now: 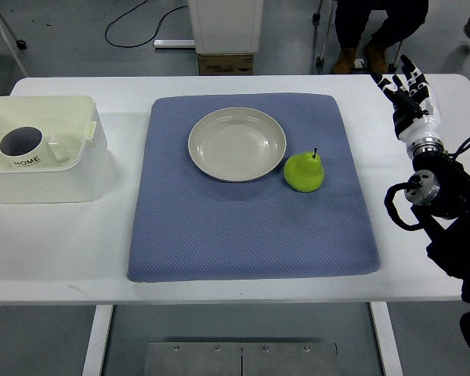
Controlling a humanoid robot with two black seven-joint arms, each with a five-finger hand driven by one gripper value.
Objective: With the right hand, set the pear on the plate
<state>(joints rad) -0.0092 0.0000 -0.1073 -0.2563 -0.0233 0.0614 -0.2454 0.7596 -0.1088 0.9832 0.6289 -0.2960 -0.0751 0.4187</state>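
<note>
Right robot hand above table's far right edge, fingers extended, holding nothing. Green pear upright on blue mat, just right of empty plate. Far left: mug marked "HOME" inside white bin.

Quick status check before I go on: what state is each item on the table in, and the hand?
pear: upright on the blue mat, stem up, just right of the plate, not held
plate: empty, on the mat
mug: sitting inside the white bin
right hand: fingers extended, holding nothing, above the table's right edge, apart from the pear
left hand: out of view
</note>
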